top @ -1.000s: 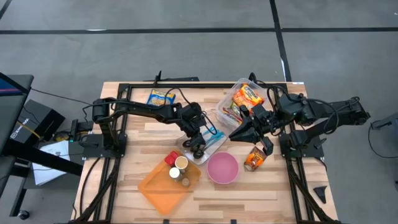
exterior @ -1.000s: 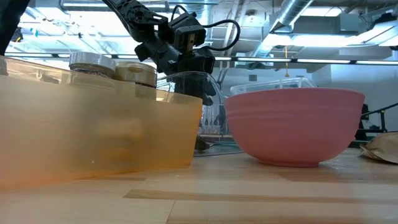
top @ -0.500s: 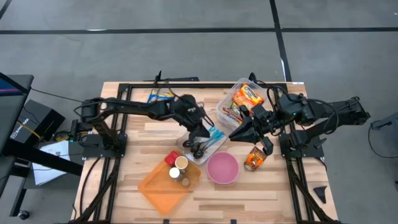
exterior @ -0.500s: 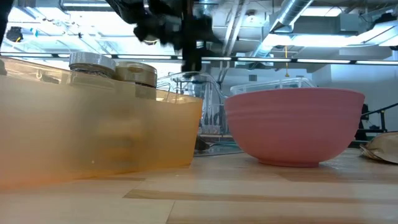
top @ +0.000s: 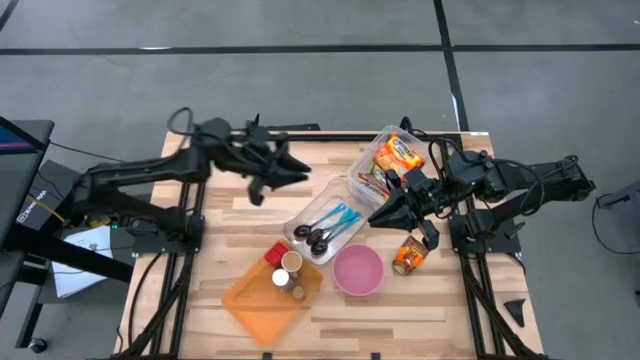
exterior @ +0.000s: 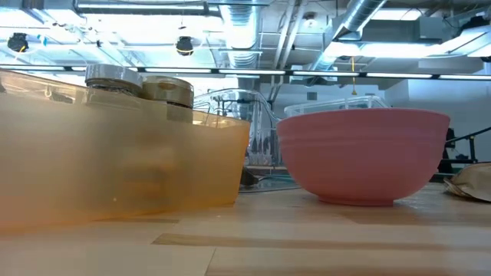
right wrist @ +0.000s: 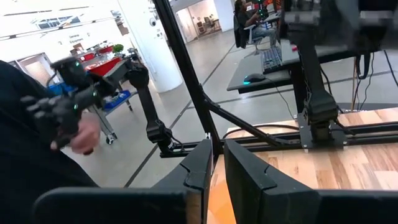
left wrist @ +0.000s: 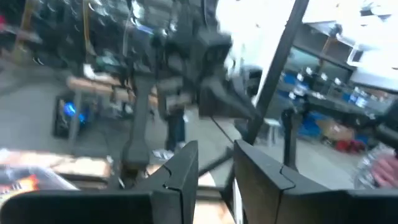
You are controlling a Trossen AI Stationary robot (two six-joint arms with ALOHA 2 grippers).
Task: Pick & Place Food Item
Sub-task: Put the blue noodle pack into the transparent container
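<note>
Food packets (top: pixel 392 158) are seen piled in a clear container (top: pixel 362 166) at the far right of the wooden table (top: pixel 230 215). Another snack packet (top: pixel 408 254) is seen lying on the table just right of a pink bowl (top: pixel 358 270), and a yellow packet (top: pixel 258 155) is seen near the far edge. A clear tray of utensils (top: pixel 328 227) is placed at the table's middle, and an orange bin (top: pixel 262 297) holding small jars (top: pixel 290 264) is placed near the front edge.

The right gripper (top: pixel 381 215) is held high between the container and the bowl, its fingers nearly together and nothing gripped. The left gripper (top: pixel 297 175) is raised over the far left part of the table, its fingers a narrow gap apart and nothing held. A person in dark clothing is shown in the right wrist view, holding a controller (right wrist: pixel 65 112).
</note>
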